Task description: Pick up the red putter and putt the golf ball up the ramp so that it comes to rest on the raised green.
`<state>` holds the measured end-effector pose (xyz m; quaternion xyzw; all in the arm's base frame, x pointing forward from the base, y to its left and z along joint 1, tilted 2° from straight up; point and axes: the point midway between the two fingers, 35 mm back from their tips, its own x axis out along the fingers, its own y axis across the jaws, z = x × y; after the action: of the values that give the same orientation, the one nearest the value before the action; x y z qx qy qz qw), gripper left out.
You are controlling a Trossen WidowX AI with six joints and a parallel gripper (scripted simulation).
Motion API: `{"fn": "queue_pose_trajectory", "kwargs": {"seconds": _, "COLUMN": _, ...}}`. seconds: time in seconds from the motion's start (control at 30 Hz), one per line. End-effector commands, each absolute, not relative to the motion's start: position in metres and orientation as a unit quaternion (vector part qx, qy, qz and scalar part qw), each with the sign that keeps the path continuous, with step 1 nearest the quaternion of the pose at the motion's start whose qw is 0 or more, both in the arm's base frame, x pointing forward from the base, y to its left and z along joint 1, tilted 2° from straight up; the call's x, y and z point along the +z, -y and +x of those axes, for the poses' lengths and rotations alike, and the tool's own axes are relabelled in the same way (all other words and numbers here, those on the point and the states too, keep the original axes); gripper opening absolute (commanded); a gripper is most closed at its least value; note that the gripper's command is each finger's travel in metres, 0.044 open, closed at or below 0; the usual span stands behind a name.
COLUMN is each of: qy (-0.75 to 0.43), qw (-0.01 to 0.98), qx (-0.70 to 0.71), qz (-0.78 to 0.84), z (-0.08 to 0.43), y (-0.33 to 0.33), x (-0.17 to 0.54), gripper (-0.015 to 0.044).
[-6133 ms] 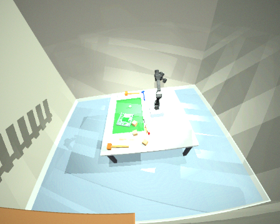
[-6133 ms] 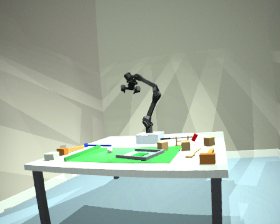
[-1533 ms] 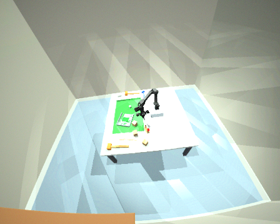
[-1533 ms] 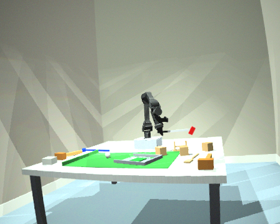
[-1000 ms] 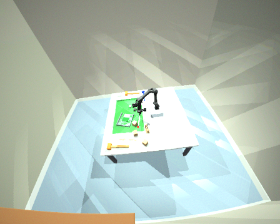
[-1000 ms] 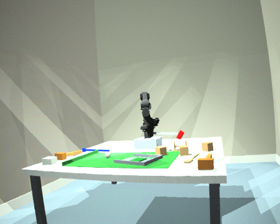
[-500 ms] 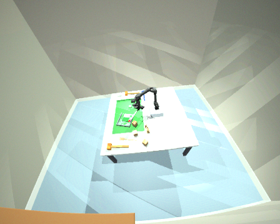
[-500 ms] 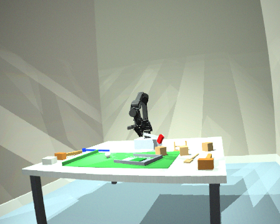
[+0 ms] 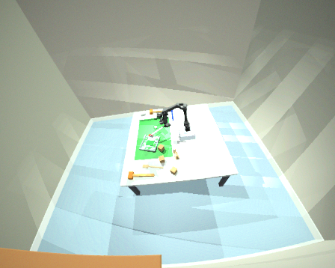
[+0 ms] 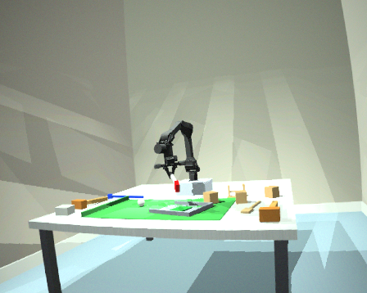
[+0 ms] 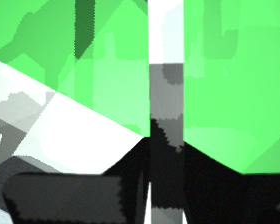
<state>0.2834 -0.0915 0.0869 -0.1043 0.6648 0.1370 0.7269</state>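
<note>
My gripper point(image 9: 166, 125) point(image 10: 171, 173) point(image 11: 160, 143) is shut on the white shaft of the red putter point(image 10: 177, 187) point(image 11: 166, 95), above the mat. The shaft slants down toward the mat, with the red head point(image 9: 150, 135) at its far end. In the exterior view the head hangs above the mat level. The white golf ball point(image 9: 155, 127) point(image 10: 141, 202) rests on the green mat point(image 9: 139, 153) point(image 10: 107, 212), apart from the putter. The grey-framed raised green point(image 9: 148, 150) point(image 10: 169, 213) lies on the mat; its ramp is too small to make out clearly.
A wooden block point(image 9: 161, 147) point(image 10: 210, 196) stands beside the grey frame, with other blocks nearby. A blue putter point(image 9: 173, 115) point(image 10: 120, 196) lies beyond the mat. Orange mallets point(image 9: 131, 175) point(image 10: 79, 204) lie at both ends of the table. A dark green rail point(image 10: 105, 207) borders the mat.
</note>
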Motion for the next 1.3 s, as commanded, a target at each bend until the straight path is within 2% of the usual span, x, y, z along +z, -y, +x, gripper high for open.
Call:
{"fn": "queue_pose_trajectory", "kwargs": {"seconds": 0.0, "qy": -0.674, "qw": 0.729, "qx": 0.093, "qz": -0.068, "z": 0.277, "y": 0.112, "x": 0.089, "gripper": 0.0}}
{"fn": "queue_pose_trajectory", "kwargs": {"seconds": 0.73, "qy": -0.69, "qw": 0.691, "qx": -0.157, "qz": 0.146, "z": 0.205, "y": 0.212, "x": 0.097, "gripper": 0.0}}
{"fn": "queue_pose_trajectory", "kwargs": {"seconds": 1.27, "qy": -0.69, "qw": 0.688, "qx": -0.165, "qz": 0.153, "z": 0.202, "y": 0.215, "x": 0.058, "gripper": 0.0}}
